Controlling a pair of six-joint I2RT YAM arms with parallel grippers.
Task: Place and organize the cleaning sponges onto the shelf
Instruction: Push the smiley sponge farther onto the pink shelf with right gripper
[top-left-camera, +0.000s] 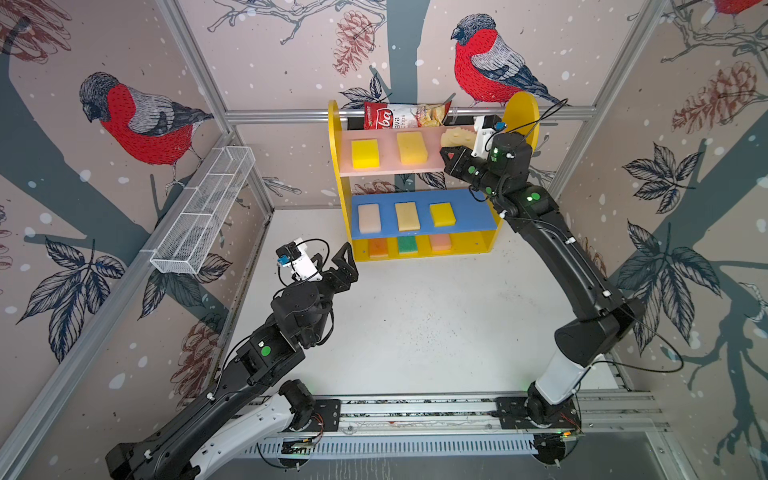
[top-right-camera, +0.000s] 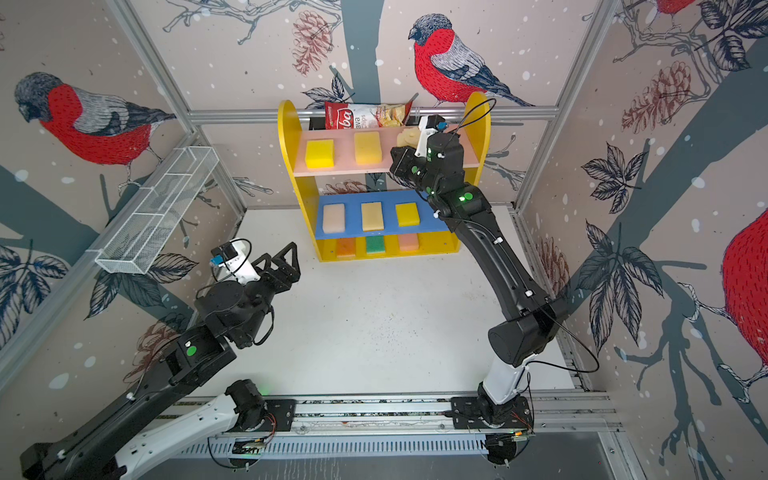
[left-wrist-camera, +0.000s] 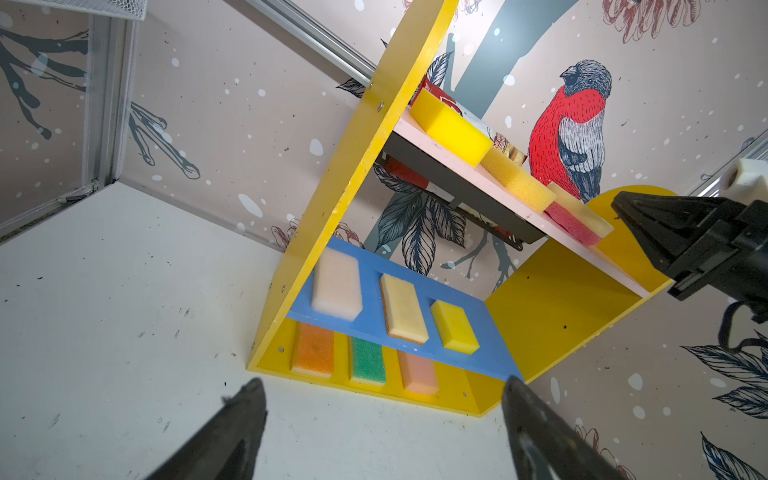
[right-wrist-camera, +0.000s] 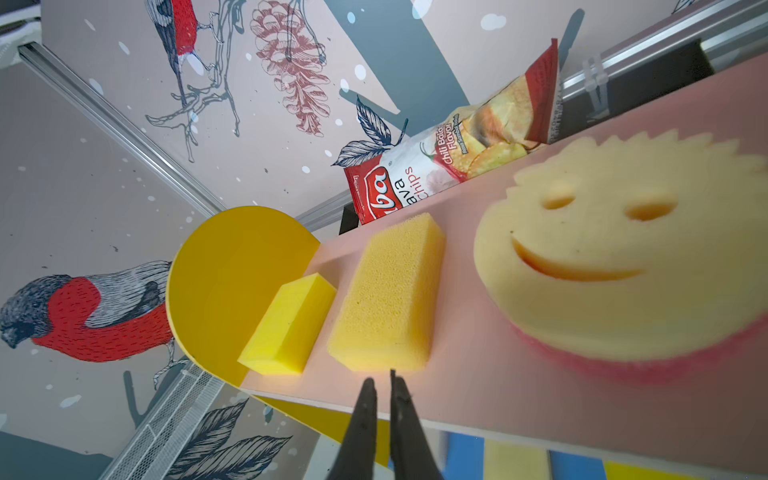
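Smiley sponge sits on the shelf. Job looks done. My right hand, almost closed and empty, should back out.

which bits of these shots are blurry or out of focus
Right wrist view: the smiley sponge, nearest the lens, is soft; the porous yellow sponge farther off is sharper. Left wrist view: the left gripper shows blurred jaws, the shelf is crisp. Both top views: evenly sharp.

Smiley sponge blurred, cropped at edge
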